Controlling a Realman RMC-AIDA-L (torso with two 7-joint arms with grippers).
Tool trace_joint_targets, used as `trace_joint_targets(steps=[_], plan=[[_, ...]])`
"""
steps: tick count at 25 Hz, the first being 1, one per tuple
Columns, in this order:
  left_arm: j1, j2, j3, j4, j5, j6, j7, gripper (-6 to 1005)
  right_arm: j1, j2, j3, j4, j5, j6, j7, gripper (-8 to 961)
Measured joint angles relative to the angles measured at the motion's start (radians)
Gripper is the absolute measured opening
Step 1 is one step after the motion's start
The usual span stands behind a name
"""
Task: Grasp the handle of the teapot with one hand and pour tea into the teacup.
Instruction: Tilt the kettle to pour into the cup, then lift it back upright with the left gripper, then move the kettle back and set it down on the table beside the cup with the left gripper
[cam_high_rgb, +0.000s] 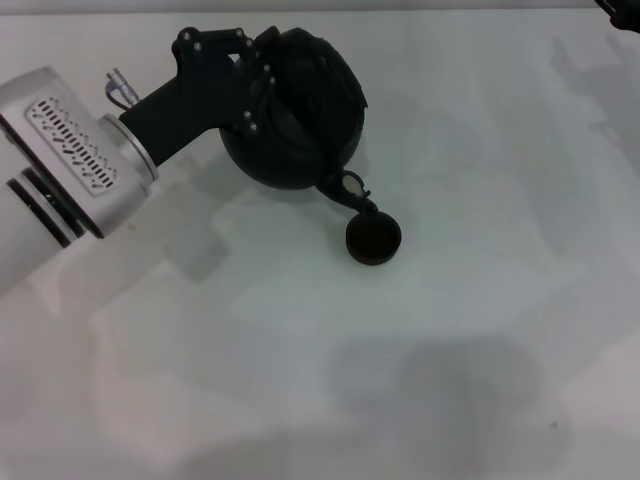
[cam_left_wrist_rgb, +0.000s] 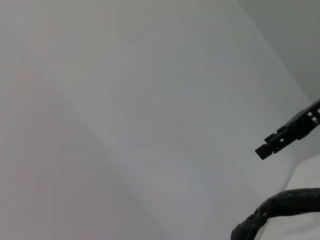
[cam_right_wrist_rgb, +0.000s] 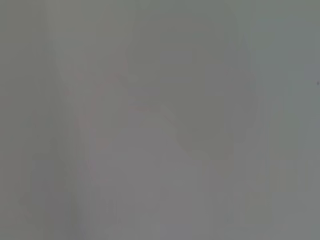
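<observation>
In the head view, the left arm reaches in from the left side, and the left gripper (cam_high_rgb: 262, 85) is on top of the teapot (cam_high_rgb: 300, 120). Its fingers are clamped on the handle. The teapot is round, matte black and tilted, with its spout (cam_high_rgb: 350, 190) pointing down to the teacup (cam_high_rgb: 373, 239), which stands on the white bench (cam_high_rgb: 450, 350) just below it. The right gripper (cam_high_rgb: 625, 8) shows only a bit at the far right corner.

In the left wrist view, a dark curved handle (cam_left_wrist_rgb: 275, 210) is seen, and the other gripper farther away.

The right wrist view shows only grey blur.
</observation>
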Motion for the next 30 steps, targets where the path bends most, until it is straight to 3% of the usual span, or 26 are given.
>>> trace_joint_targets(steps=[9,14,22,30], plan=[[0.026,0.0,-0.006,0.037,-0.063,0.006,-0.038,90,-0.001,0.0,0.0,-0.001,0.0,0.0,0.0,855],[0.103,-0.003,-0.071,0.141,-0.199,0.008,-0.038,90,-0.005,0.0,0.0,-0.001,0.0,0.002,0.0,855],[0.197,-0.004,-0.133,0.237,-0.21,0.022,-0.108,91,-0.003,-0.002,0.0,-0.001,0.0,0.002,0.0,856],[0.3,-0.01,-0.161,0.339,-0.317,0.015,-0.13,91,0.0,-0.003,0.022,-0.023,0.0,-0.012,-0.004,856]])
